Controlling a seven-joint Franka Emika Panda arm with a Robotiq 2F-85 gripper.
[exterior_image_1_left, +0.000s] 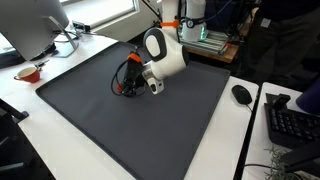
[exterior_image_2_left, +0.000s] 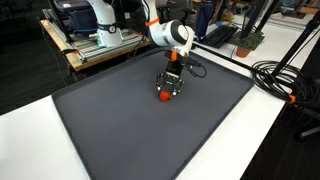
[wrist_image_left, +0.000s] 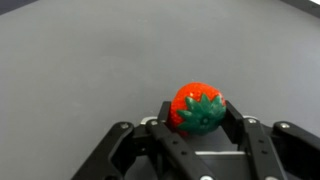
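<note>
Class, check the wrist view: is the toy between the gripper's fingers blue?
No: the toy strawberry in the gripper is red with a green cap.

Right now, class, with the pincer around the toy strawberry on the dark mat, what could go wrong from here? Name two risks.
1. The strawberry is rounded and the pincer flanks it closely. Whether the grip is firm cannot be told, so the strawberry might slip out or roll away if lifted.
2. The pincer sits low over the mat; pushing lower might scrape or drag the mat.
</note>
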